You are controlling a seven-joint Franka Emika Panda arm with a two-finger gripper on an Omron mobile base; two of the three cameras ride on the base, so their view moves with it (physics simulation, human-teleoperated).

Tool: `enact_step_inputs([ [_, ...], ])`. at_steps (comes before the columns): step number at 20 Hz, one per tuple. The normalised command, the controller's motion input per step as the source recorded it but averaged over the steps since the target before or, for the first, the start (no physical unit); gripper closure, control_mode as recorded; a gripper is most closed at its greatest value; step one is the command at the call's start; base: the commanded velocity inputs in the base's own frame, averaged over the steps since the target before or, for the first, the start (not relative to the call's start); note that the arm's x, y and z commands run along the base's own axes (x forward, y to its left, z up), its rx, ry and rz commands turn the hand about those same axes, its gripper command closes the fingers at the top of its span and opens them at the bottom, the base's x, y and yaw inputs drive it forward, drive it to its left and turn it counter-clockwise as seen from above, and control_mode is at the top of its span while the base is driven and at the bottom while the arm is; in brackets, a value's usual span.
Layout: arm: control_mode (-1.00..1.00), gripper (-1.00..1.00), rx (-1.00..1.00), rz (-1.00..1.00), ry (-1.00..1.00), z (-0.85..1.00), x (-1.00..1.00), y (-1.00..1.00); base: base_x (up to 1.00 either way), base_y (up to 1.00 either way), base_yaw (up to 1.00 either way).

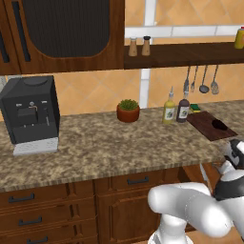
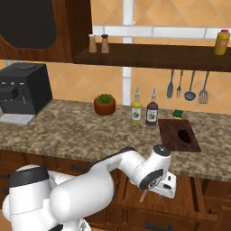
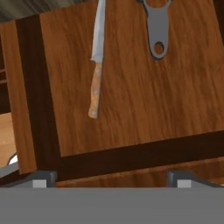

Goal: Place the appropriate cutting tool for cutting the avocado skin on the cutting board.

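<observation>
In the hand view the cutting tool [image 3: 96, 65], a slim knife with a pale blade and a wooden handle, lies on the floor of an open wooden drawer [image 3: 28, 87]. A stubby grey metal tool with a ring end [image 3: 158, 30] lies to its right. My gripper [image 3: 113, 179] hovers over the drawer's front edge, open and empty, well short of the knife's handle. In the right base view my gripper [image 2: 162, 193] hangs below the counter edge over the drawer [image 2: 194, 198]. The cutting board [image 2: 171, 131] [image 1: 202, 121] lies on the counter above, with the dark avocado [image 2: 184, 135] [image 1: 219, 125] on it.
Two bottles [image 2: 144, 110] stand left of the board and a green sponge [image 2: 178, 113] lies behind it. A potted plant [image 2: 104, 104] and a black coffee machine [image 1: 31, 112] sit further left. Utensils [image 2: 189, 88] hang on the wall under a shelf.
</observation>
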Motion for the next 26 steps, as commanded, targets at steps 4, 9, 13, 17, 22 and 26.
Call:
enact_step_inputs([
  [4, -1.0, -1.0, -0.01, 0.07, 0.01, -0.41, 0.04, 0.0, 0.0, 0.0, 0.0],
  [9, -1.0, -1.0, 0.0, 0.08, 0.0, -0.28, 0.0, 0.0, 0.0, 0.0, 0.0],
  [13, -1.0, -1.0, -0.02, 0.09, 0.0, -0.34, 0.01, 0.0, 0.0, 0.0, 0.0],
  [17, -1.0, -1.0, 0.0, 0.09, 0.0, -0.17, 0.0, -0.03, 0.0, 0.0, 0.0],
  [22, -1.0, -1.0, 0.0, 0.08, 0.03, -0.07, -0.23, -0.1, 0.0, 0.0, 0.0],
  [26, -1.0, -1.0, -0.01, 0.04, 0.06, 0.0, -0.46, -0.15, 0.0, 0.0, 0.0],
])
